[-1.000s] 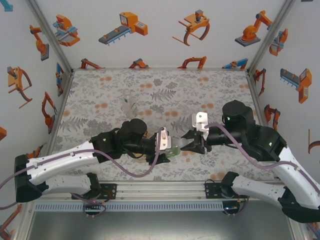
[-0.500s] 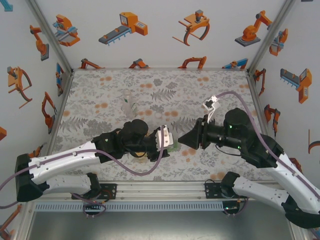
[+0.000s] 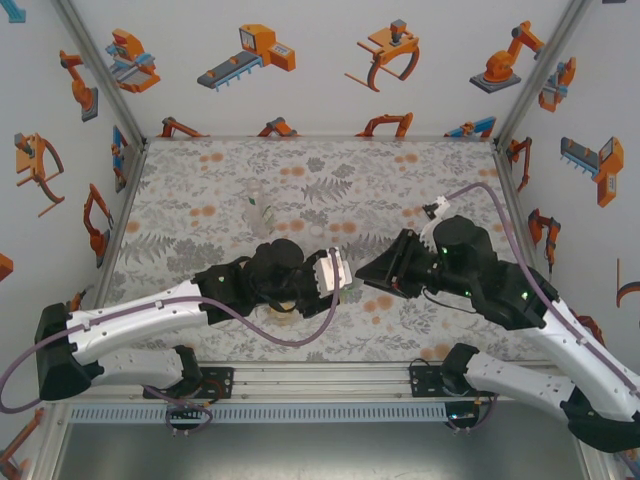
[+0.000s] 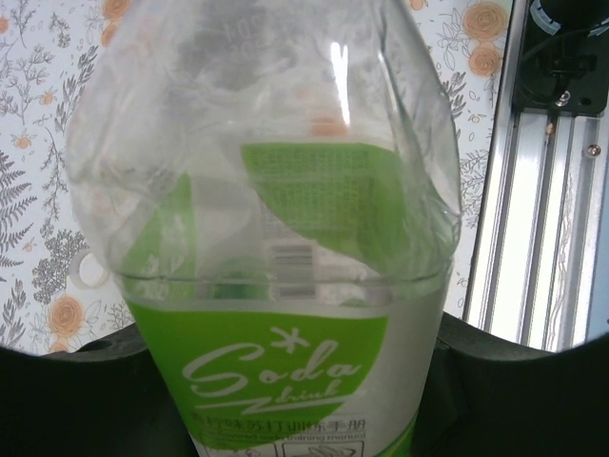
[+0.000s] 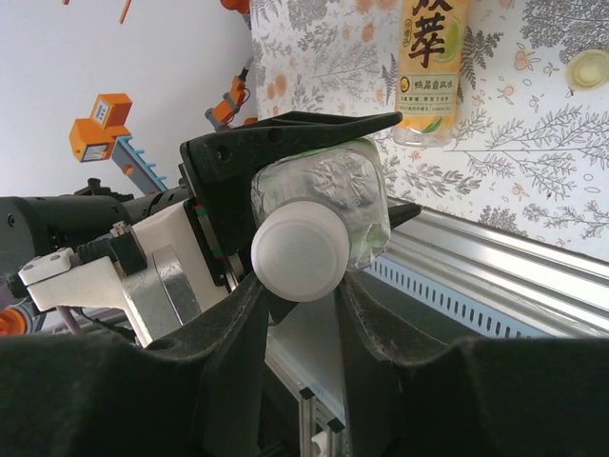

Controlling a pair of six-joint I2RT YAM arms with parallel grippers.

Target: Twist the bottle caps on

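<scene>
My left gripper (image 4: pixel 285 381) is shut on the short green bottle (image 4: pixel 276 286), a crumpled clear body with a green "Soda" label, held lying sideways above the table's near middle (image 3: pixel 346 287). A white cap (image 5: pixel 300 252) sits on that bottle's neck. My right gripper (image 5: pixel 300 286) is shut on the cap, one finger on each side, and meets the left gripper (image 3: pixel 335 280) head-on. The amber bottle (image 5: pixel 433 57) lies on the table beyond, with a pale yellow cap (image 5: pixel 587 67) near it. The clear bottle (image 3: pixel 257 207) stands upright at the back left.
The aluminium rail (image 3: pixel 320 385) runs along the table's near edge, just below both grippers. Patterned walls enclose the floral table (image 3: pixel 400 170) on three sides, with free room at the back and right.
The right wrist has rolled round, its white camera mount swinging up and to the right, and its fingers have closed a little on the cap. The left arm shifted slightly back with the bottle.
</scene>
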